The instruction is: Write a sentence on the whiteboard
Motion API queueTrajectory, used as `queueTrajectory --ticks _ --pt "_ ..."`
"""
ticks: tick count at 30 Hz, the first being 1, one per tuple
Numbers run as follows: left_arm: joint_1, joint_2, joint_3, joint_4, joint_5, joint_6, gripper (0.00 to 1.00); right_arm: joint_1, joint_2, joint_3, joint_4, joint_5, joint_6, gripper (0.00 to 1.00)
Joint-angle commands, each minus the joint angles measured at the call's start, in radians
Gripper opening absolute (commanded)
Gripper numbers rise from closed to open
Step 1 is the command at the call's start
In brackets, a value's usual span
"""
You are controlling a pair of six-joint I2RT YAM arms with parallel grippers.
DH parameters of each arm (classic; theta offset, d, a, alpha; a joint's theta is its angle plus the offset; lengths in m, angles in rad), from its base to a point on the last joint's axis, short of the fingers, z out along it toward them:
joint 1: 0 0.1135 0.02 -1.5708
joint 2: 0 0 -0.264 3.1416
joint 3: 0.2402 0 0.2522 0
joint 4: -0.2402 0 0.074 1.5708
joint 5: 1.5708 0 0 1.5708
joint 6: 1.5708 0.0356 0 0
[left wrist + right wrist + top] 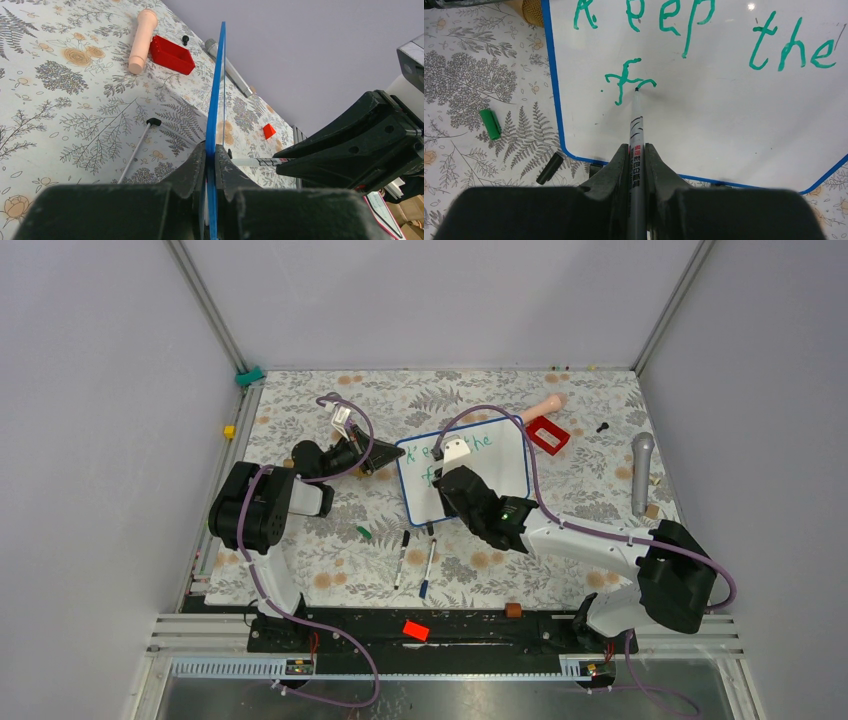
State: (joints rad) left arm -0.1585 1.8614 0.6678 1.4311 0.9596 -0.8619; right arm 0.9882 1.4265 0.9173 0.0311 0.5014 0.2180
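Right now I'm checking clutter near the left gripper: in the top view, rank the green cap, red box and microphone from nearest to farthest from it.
1. green cap, just on the near side of the left gripper.
2. red box, past the far right corner of the whiteboard.
3. microphone, far out on the right side.
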Motion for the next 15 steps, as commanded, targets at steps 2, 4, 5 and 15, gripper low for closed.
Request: queueTrajectory --ticks 2,4,5,15 --pt "-0.013 0.003 0.019 0.046 0.048 0.044 0.0 -0.006 0.004 0.013 -0.023 -0.011 0.015 0.0" --pt "-0.013 0.002 0.019 0.046 0.048 0.044 0.0 -0.007 0.006 0.015 -0.059 0.001 0.014 0.0" --pt "-0.013 0.002 0.019 0.046 0.047 0.045 0.0 -0.006 0.006 0.016 -0.066 0.006 0.015 0.0" --pt "-0.013 0.002 0.02 0.045 0.047 0.044 0.0 -0.008 0.007 0.028 -0.082 0.069 0.0 0.0"
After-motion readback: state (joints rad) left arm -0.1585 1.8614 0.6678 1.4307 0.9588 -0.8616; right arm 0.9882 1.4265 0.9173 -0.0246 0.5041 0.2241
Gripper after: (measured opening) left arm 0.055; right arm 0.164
